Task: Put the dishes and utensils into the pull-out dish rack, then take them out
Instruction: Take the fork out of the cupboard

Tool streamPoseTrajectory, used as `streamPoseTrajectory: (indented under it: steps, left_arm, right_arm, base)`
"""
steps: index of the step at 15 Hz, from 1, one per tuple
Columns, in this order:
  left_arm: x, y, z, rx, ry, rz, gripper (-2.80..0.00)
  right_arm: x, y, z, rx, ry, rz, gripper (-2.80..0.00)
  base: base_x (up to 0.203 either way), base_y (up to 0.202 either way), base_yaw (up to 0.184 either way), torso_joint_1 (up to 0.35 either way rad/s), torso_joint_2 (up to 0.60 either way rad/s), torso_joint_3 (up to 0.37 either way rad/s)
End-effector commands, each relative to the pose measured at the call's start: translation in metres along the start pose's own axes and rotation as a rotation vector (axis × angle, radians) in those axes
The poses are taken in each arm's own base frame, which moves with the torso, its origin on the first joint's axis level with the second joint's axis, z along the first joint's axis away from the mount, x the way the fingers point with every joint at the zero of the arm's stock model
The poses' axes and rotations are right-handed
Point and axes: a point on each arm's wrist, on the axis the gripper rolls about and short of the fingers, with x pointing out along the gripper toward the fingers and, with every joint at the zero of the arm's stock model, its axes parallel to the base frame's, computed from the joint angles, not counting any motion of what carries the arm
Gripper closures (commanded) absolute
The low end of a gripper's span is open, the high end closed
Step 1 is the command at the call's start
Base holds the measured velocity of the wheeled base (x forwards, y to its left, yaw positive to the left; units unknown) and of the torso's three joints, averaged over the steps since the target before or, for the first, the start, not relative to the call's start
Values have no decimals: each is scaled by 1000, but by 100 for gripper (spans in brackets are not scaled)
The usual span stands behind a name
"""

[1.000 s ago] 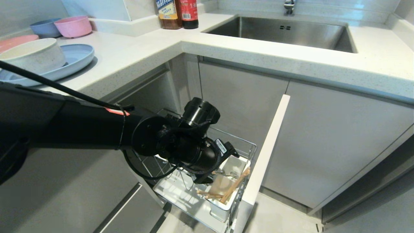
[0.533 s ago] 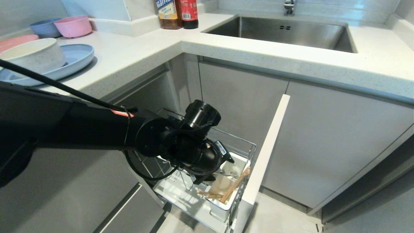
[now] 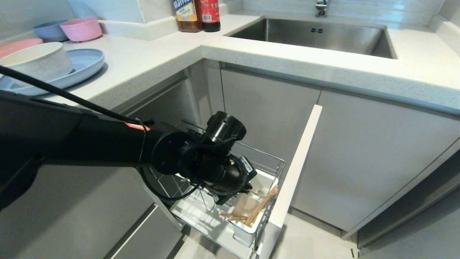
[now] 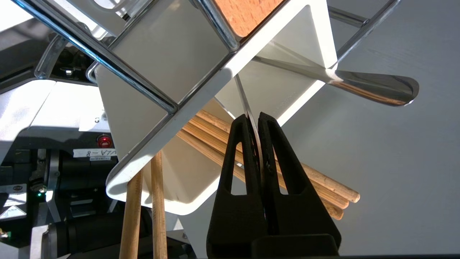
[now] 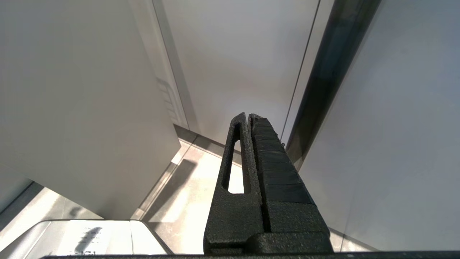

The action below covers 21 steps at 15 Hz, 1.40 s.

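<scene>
My left tool reaches into the holder at the front end of the rack, its two black fingers pressed nearly together on a thin metal handle that runs up between them; whether this is the fork or another piece cannot be told. Beside the tips lies a bundle of chopsticks, slanting out over the holder's rim; two more sticks cross outside its near wall. A spoon rests with its bowl jutting past the holder's far corner. A wooden strip sits behind a chrome wire of the rack.

In the head view my left arm hides most of the tool; the chopsticks lean toward the white front panel, and the drip tray lies under the wires.

On the tabletop, well apart from the rack, a bowl stands on the blue plate; a pink bowl, a blue bowl and a pink plate lie behind them. Two bottles stand near the sink.

My right tool hangs parked beside a cabinet above the floor, fingers pressed together, empty.
</scene>
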Motion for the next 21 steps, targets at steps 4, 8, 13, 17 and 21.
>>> streamPoseTrajectory:
  steps: [4,8,13,17,21]
  left_arm:
    - [-9,-4,-1,-2,-19,-17,0]
    - [-45,-13,-2,5,-59,-100,0]
    - [-84,-18,-5,15,-76,-154,0]
    - [-103,-19,-11,26,-102,-146,0]
    - [-134,-17,-13,26,-130,-198,0]
  right_arm:
    - [0,0,0,0,2,0,0]
    - [0,0,0,0,2,0,0]
    - [0,0,0,0,2,0,0]
    - [0,0,0,0,2,0,0]
    - [0,0,0,0,2,0,0]
  base:
    - [0,0,0,0,0,0]
    - [0,0,0,0,0,0]
    - [0,0,0,0,0,0]
    - [0,0,0,0,0,0]
    - [0,0,0,0,0,0]
